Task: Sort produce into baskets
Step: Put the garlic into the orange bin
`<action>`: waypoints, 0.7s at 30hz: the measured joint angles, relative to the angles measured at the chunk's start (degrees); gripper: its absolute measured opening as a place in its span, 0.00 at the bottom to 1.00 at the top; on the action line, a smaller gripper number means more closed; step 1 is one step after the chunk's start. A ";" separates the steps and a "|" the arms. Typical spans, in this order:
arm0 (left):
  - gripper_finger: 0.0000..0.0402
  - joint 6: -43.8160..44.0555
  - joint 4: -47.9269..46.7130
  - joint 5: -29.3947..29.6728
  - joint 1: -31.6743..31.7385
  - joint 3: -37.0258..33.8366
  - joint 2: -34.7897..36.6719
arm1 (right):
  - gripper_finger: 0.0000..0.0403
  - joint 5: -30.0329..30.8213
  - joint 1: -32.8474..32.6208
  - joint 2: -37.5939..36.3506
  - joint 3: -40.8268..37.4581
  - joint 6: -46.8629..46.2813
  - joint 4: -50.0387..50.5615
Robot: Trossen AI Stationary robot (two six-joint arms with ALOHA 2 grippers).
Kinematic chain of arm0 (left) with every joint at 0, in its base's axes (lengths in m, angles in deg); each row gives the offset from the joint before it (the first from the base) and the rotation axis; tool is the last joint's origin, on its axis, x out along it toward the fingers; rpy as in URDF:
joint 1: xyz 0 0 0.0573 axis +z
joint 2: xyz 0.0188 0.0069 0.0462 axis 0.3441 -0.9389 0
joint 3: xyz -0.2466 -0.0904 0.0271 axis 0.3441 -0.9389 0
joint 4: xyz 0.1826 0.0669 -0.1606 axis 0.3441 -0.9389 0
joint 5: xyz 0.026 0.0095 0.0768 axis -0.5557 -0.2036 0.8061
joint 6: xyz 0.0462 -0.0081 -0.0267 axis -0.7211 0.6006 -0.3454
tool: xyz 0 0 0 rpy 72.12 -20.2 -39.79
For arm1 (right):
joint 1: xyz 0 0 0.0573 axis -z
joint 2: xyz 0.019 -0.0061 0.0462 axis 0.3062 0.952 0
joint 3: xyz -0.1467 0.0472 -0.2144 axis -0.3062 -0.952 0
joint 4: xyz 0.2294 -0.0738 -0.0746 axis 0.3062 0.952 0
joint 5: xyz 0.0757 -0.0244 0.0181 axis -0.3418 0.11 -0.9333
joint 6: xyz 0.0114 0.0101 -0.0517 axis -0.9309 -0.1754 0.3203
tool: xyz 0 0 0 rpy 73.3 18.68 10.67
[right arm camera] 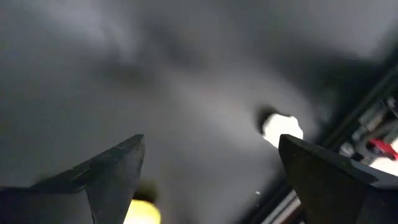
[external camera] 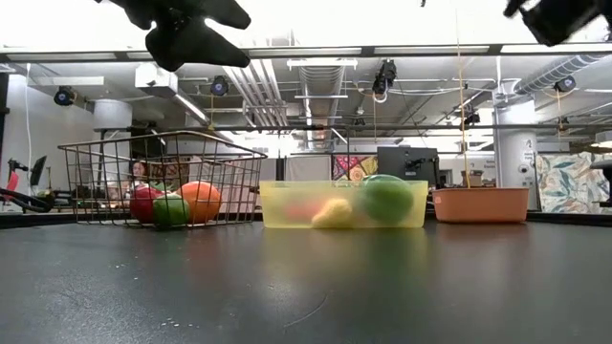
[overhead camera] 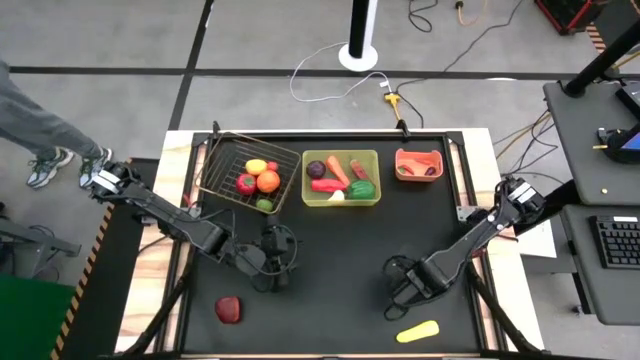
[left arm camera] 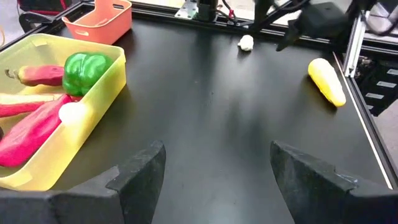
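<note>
Fingers of the right gripper (right arm camera: 208, 180) stand spread wide, nothing between them; you see bare dark table (overhead camera: 330, 270) and the end of the yellow piece in the gap. The gripper hangs over the front right part of the table, above the long yellow piece (overhead camera: 417, 331) lying near the front edge. A small white piece, likely garlic (right arm camera: 281, 129), lies just beyond the fingers by the table's edge.

Left gripper (left arm camera: 211, 180) is likewise released and empty, over the front left part of the table. The dark red piece (overhead camera: 229, 309) lies near the front left corner, close beside that arm.

Sorted so far: the wire basket (overhead camera: 222, 158) at the back left holds round pieces, red, orange, yellow, green. The yellow-green tray (overhead camera: 340, 201) at back centre holds the green pepper (left arm camera: 87, 67) and long red pieces. The salmon bin (overhead camera: 400, 176) at the back right holds orange-red pieces. By my reading, three items remain loose.

Risks for you:
- The yellow piece sits close to the front edge; a skewed descent could push it off.
- The garlic is small and rounded; it may roll from a pinch.
- Both arms work the front strip, so crossing reaches could clash.

View notes: the high view hides the garlic under the right arm; both wrist views show it. The low view shows all three containers but none of the loose items.
</note>
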 joint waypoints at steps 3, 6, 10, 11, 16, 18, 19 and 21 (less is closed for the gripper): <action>0.67 -0.03 0.00 0.00 0.00 0.00 0.00 | 0.90 -1.31 -0.40 -1.24 -3.24 -2.04 -0.08; 0.67 -0.78 0.01 0.00 0.00 0.00 0.00 | 0.90 -2.10 -0.39 -2.90 -6.44 -3.33 -0.09; 0.67 -1.07 0.11 0.00 0.00 0.00 0.00 | 0.90 -4.50 -0.38 -5.05 -10.68 -4.99 -0.59; 0.67 -1.09 0.11 0.00 0.00 -0.01 0.00 | 0.90 -5.16 -0.38 -5.71 -11.97 -5.33 -0.99; 0.67 -1.85 0.28 0.02 0.00 -0.02 0.00 | 0.90 -6.30 -0.38 -8.80 -18.54 -7.61 -5.92; 0.67 -1.97 0.27 0.02 0.02 -0.02 0.00 | 0.89 -6.29 -0.38 -10.04 -20.94 -8.15 -9.35; 0.67 -1.97 0.31 0.01 0.02 -0.02 0.00 | 0.89 -6.29 -0.38 -10.48 -22.03 -8.62 -11.05; 0.67 -1.97 0.31 0.02 0.02 -0.02 0.00 | 0.87 -6.30 -0.38 -11.19 -24.09 -9.86 -12.93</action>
